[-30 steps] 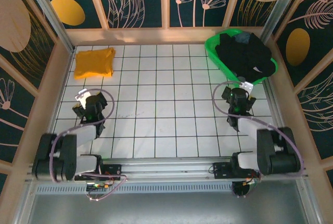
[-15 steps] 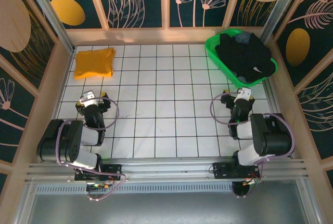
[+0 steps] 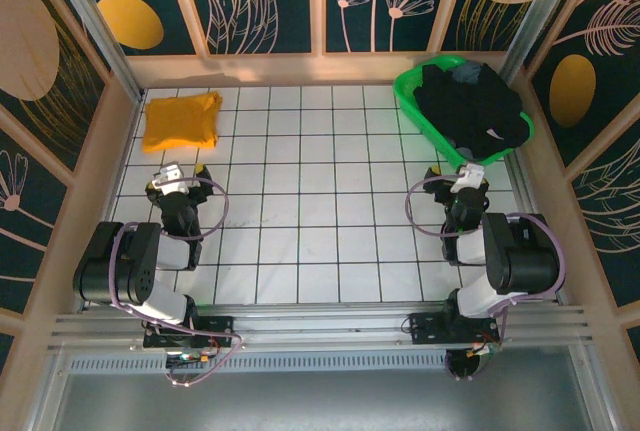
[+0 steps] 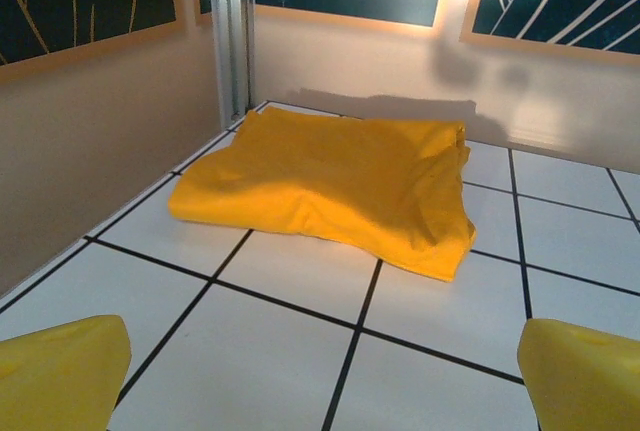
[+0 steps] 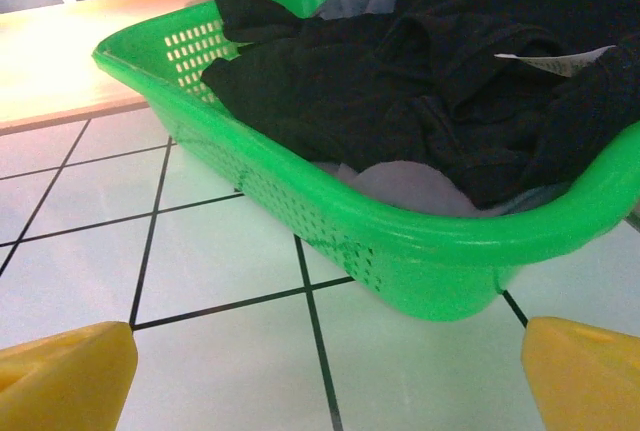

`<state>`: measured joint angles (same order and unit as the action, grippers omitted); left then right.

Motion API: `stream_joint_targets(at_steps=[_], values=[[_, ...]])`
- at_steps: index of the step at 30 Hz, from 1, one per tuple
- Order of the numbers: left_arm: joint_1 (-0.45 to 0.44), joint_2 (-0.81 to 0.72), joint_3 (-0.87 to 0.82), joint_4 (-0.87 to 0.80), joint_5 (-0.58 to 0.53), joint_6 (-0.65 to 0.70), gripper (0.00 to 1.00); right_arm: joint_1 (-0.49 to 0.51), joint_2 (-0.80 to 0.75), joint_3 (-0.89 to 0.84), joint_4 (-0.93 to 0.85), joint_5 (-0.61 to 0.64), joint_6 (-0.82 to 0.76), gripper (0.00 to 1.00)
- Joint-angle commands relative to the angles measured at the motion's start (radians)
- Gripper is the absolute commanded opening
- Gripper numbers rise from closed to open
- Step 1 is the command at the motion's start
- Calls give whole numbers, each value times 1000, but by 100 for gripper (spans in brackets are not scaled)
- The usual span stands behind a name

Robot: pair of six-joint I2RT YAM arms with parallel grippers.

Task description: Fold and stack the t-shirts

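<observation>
The left tool (image 3: 170,179) and right tool (image 3: 465,178) gaped wide, empty. The mustard t-shirt (image 3: 181,121) lay folded far left; dark t-shirts (image 3: 470,106) lay heaped in the basket (image 3: 408,103) far right. Grabbing that tangle might have lifted several or dragged the basket.

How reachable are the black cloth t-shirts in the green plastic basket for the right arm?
Likely yes: the open right tool faces the green plastic basket across bare tiles, and the black cloth t-shirts heap above its rim.
</observation>
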<state>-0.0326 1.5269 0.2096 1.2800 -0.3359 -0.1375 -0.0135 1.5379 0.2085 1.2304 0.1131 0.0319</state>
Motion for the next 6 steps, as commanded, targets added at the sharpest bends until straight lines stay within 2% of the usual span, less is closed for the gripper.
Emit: stream_joint_targets(at_steps=[1, 6], values=[[6, -11, -1, 39, 17, 13, 99, -3, 1, 23, 22, -57, -10, 99], [7, -11, -1, 39, 17, 14, 99, -5, 1, 23, 23, -65, -11, 99]])
